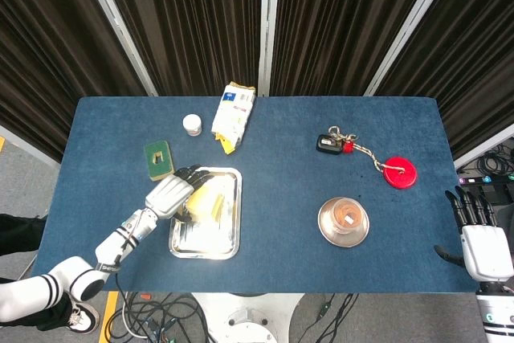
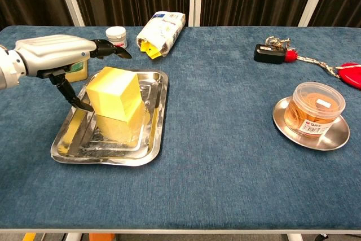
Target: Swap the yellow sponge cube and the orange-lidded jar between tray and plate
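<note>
The yellow sponge cube (image 2: 115, 97) stands in the steel tray (image 2: 141, 156) at the left; from the head view the cube (image 1: 209, 198) is partly covered by my left hand (image 1: 171, 193). That hand (image 2: 59, 53) hovers over the tray's left side, fingers (image 2: 108, 49) spread above the cube's far corner and thumb hanging down beside its left face, holding nothing. The orange-lidded jar (image 2: 317, 107) sits on the round plate (image 2: 334, 135) at the right, seen from above as jar (image 1: 344, 216). My right hand (image 1: 480, 240) is past the table's right edge, fingers straight and apart.
A green sponge (image 1: 158, 160) lies just left of the tray's far end. Behind the tray stand a small white pot (image 2: 117, 36) and a paper bag (image 2: 162, 28). A key bunch (image 2: 269, 53) and a red disc (image 2: 352, 75) lie beyond the plate.
</note>
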`<action>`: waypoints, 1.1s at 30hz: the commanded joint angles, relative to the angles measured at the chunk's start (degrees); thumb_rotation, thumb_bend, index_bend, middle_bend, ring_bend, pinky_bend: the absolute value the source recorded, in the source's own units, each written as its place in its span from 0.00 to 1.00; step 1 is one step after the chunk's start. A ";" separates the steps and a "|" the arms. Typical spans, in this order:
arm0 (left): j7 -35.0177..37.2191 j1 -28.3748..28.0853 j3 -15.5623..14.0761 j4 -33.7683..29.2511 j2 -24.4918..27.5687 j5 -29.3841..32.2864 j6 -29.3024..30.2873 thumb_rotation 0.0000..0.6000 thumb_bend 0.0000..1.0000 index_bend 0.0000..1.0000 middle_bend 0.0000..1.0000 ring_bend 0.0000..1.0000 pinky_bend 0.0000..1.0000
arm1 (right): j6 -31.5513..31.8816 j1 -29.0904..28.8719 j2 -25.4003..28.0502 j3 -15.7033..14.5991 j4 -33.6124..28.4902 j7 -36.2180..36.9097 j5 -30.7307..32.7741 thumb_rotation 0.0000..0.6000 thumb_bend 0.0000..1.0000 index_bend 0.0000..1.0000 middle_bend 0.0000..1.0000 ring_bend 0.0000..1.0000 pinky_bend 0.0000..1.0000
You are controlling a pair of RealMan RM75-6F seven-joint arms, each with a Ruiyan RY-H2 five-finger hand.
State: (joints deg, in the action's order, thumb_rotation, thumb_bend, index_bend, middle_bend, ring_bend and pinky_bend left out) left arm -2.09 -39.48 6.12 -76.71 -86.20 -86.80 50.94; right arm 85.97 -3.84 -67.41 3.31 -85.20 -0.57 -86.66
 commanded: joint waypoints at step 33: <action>21.32 -26.45 4.99 36.00 -24.39 -4.90 -6.94 1.00 0.18 0.36 0.44 0.13 0.17 | 2.84 2.43 0.92 0.93 1.32 4.77 1.47 1.00 0.00 0.00 0.00 0.00 0.00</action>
State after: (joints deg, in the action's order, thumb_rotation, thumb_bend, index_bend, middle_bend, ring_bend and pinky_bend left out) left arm 14.46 -61.30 10.73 -48.24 -105.22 -91.41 46.45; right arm 88.73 -1.50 -66.50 4.21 -84.00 4.07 -85.25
